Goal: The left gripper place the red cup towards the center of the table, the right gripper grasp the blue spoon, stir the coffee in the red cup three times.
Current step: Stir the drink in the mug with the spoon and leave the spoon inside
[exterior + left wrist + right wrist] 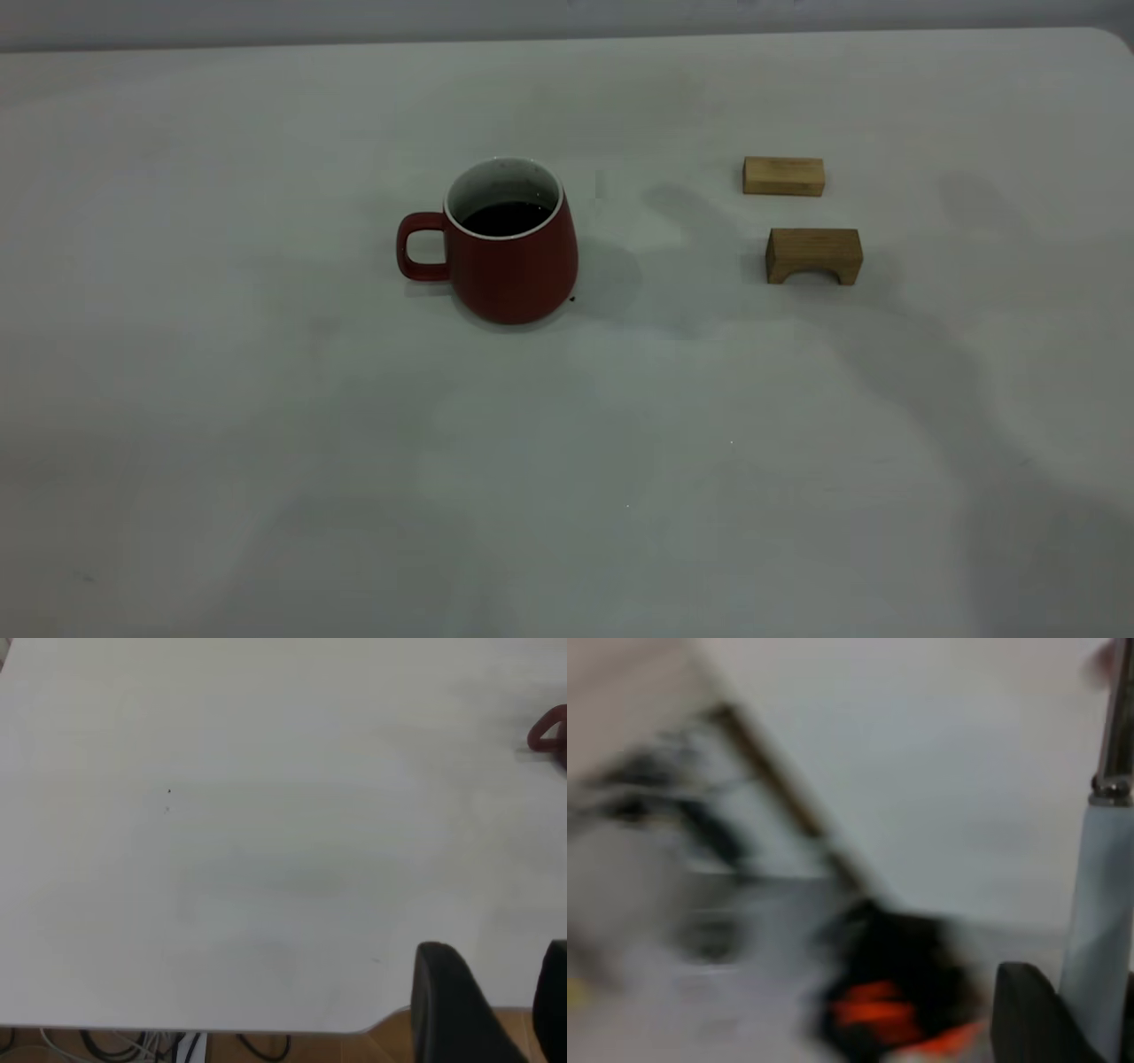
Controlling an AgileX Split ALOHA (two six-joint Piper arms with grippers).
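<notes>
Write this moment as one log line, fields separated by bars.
mug: upright, coffee inside | spoon: in right pincer, off table | left pincer: open, empty

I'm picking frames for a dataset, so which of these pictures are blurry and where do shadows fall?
Exterior view: sharp but dim, with soft shadows on the off-white table right of the dark red ceramic mug and near the two wooden blocks. Left wrist view: evenly lit, slightly soft. Right wrist view: heavily motion-blurred; only the pale blue spoon handle reads.

A pale grey wall runs behind the large off-white matte table. Below its rounded corner lie a wooden floor and dark tangled cables.
</notes>
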